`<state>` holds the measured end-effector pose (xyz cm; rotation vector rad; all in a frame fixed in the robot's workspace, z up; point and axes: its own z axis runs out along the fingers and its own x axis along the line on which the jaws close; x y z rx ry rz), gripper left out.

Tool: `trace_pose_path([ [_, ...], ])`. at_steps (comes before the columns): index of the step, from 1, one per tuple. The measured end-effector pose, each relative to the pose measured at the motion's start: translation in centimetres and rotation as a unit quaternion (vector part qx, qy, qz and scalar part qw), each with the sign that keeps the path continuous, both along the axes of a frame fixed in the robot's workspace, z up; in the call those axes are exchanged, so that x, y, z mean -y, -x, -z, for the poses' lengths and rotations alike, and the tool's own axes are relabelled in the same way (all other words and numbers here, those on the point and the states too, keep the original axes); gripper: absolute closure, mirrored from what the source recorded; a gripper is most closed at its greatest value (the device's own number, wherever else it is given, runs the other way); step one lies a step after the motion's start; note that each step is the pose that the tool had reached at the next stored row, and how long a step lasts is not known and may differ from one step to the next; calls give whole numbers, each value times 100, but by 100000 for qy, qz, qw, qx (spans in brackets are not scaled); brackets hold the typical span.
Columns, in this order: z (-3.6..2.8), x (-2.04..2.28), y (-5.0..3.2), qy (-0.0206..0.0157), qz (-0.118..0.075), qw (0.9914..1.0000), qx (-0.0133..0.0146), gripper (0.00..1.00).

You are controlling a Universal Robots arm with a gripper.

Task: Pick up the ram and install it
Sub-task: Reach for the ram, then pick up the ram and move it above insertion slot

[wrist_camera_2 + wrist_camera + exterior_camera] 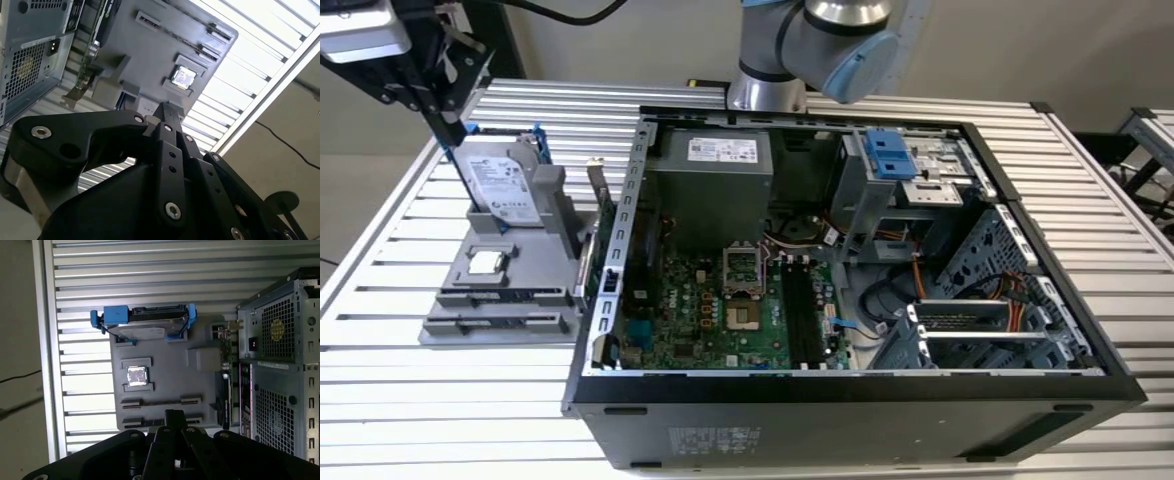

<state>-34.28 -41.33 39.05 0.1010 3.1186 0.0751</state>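
Arm (827, 40) cut by frame edge, tool (175, 416) — likewise

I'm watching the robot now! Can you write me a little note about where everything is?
Tool: shut, nothing seen in it, hovering over the gray holder beside the open computer case.
Ram: too thin to pick out for sure; it may sit edge-on in the holder's long slots.
Done: nothing that shows.
Left: the whole job, pickup and seating in the motherboard.
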Motion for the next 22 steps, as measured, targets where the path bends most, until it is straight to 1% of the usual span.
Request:
trace_pose_path([
  [22, 16, 44, 21, -3, 0, 100000, 6, 100],
])
